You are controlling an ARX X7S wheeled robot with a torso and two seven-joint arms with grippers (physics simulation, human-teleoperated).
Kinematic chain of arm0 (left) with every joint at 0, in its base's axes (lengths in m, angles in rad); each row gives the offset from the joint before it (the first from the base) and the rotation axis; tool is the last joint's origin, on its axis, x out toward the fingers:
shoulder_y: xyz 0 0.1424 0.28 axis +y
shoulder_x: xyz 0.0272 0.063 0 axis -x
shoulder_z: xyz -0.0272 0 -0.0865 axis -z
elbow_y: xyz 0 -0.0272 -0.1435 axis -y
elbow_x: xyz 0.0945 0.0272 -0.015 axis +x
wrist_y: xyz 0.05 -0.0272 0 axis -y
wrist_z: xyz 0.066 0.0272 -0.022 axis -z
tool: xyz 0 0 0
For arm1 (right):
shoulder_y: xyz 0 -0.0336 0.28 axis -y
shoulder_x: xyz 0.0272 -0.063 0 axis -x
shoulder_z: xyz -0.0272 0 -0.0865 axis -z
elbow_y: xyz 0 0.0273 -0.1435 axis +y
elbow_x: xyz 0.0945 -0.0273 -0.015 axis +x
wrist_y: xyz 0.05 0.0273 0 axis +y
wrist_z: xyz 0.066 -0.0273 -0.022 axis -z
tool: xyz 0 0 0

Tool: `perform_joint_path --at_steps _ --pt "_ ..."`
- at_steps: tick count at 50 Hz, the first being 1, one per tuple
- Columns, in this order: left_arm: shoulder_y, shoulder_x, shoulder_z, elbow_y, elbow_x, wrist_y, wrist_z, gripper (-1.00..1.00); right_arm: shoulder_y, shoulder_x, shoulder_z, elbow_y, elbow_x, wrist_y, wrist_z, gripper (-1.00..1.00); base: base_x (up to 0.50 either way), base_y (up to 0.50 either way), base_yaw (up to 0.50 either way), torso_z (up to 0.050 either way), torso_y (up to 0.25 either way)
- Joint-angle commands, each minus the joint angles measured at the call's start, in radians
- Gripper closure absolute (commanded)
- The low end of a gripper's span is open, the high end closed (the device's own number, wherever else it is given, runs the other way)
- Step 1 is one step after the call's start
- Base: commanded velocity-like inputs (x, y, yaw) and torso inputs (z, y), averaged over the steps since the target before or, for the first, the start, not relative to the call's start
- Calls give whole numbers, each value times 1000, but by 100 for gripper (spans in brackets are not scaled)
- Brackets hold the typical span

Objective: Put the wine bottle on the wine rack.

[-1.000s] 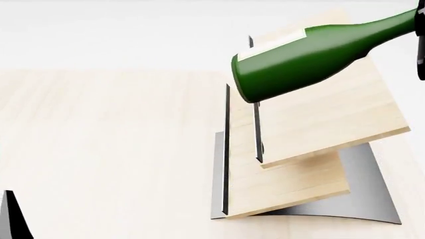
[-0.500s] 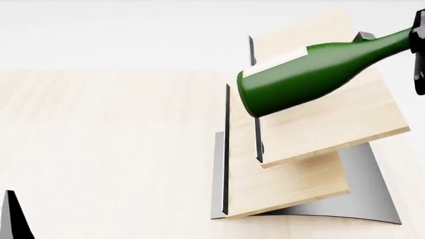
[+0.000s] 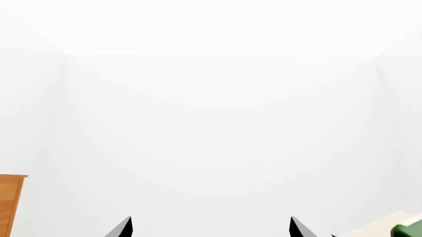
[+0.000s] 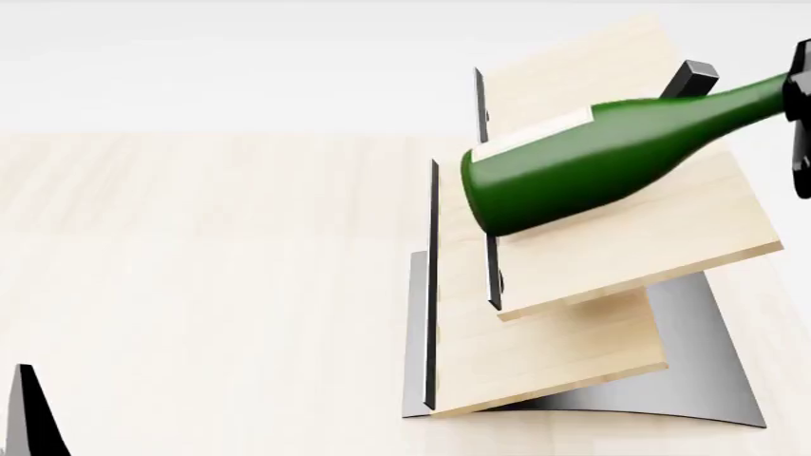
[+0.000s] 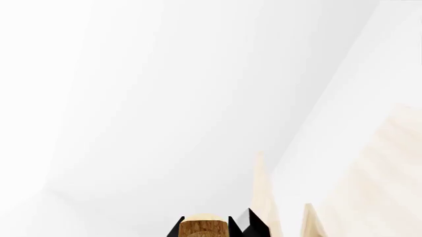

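Note:
The dark green wine bottle [image 4: 571,171] lies nearly level, base toward the left and neck rising to the right, over the upper board [image 4: 633,237] of the wine rack. I cannot tell whether it touches the board. My right gripper [image 4: 800,104] is shut on the neck at the view's right edge. The right wrist view shows the tan cork [image 5: 203,228] between the black fingers [image 5: 249,224]. A black peg [image 4: 694,74] shows behind the neck. My left gripper [image 3: 209,228] is open and empty, low at the left [image 4: 26,418].
The rack's lower board [image 4: 545,356] and curved grey base [image 4: 709,366] stand on a pale wood table [image 4: 190,266]. A reddish-brown cabinet's edge [image 3: 10,205] shows in the left wrist view. White walls lie behind.
The bottle has come down and slightly right toward the upper board, and its neck has dropped, uncovering the black peg. The left gripper has barely moved.

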Motion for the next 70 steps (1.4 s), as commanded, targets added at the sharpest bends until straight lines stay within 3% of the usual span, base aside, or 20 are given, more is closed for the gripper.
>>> perform_joint_path --at_steps 1,35,36,63,70 --pt "-2 -1 4 -3 1 0 -1 -100 -10 -2 16 11 -27 -1 -21 100 0 0 0 0 0" --pt "-6 -4 12 -5 2 0 -7 -100 -40 -15 7 24 -44 6 -45 100 0 0 0 0 0" --pt "-7 -4 12 -4 2 -1 -7 -100 -39 -15 9 24 -41 10 -49 -100 0 0 0 0 0" --pt "-7 -8 19 0 7 2 -10 -100 -62 22 39 -33 -34 -2 -45 -100 0 0 0 0 0" --pt "-8 -9 21 -7 7 7 -10 -100 -107 78 82 -92 -8 -35 -42 -100 0 0 0 0 0"
